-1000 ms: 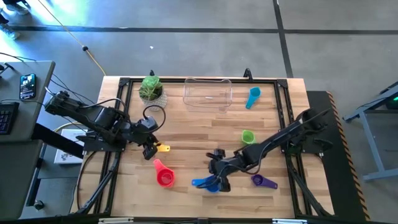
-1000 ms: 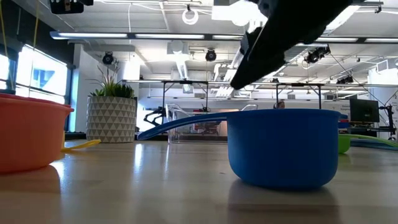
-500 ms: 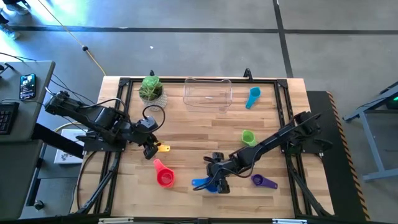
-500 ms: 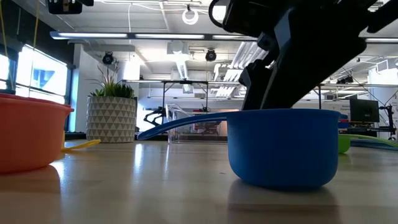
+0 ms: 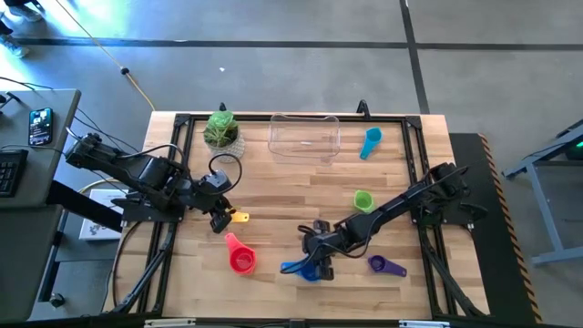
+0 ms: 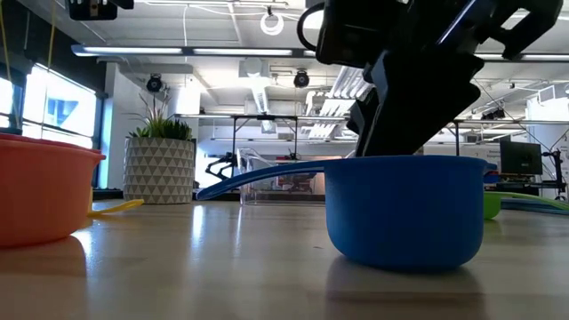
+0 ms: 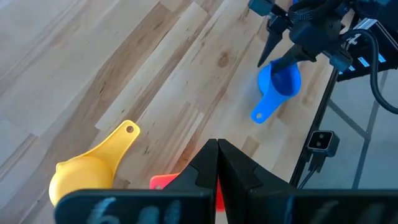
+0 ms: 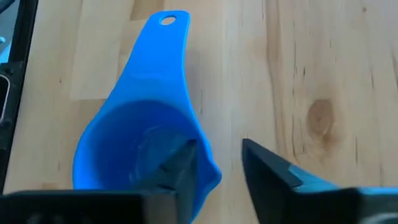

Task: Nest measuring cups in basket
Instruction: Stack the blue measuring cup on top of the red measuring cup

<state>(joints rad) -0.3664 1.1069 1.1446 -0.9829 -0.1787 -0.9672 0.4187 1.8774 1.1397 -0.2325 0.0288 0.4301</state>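
The blue measuring cup (image 8: pixel 143 149) stands upright on the table near the front middle (image 5: pixel 305 269), its handle pointing toward the table's left edge. My right gripper (image 8: pixel 217 165) slants down over its bowl, open, one finger inside the bowl and one outside the wall. My left gripper (image 5: pixel 219 221) hangs shut above the table beside the yellow cup (image 7: pixel 87 174), touching nothing. The red cup (image 5: pixel 240 258), green cup (image 5: pixel 363 199), purple cup (image 5: pixel 385 265) and light blue cup (image 5: pixel 370 141) lie apart on the wood. The clear basket (image 5: pixel 304 135) stands at the far edge. My right gripper straddles the blue cup's bowl wall (image 8: pixel 208 171) on the side toward the table's far edge, coming from above and the table's right. The inner finger (image 8: pixel 180 163) lies close against the wall; whether it touches I cannot tell. The outer finger (image 8: pixel 267 169) stands clear of the wall.
A potted plant (image 5: pixel 220 130) stands at the far left beside the basket. A black frame (image 5: pixel 414 164) runs round the table's edges. Bare wood lies between the cups and the basket.
My right gripper has sunk onto the blue cup and shifted slightly toward the table's left edge, rolling a little. Its fingers have drawn closer together around the bowl wall. The cup has stayed in place.
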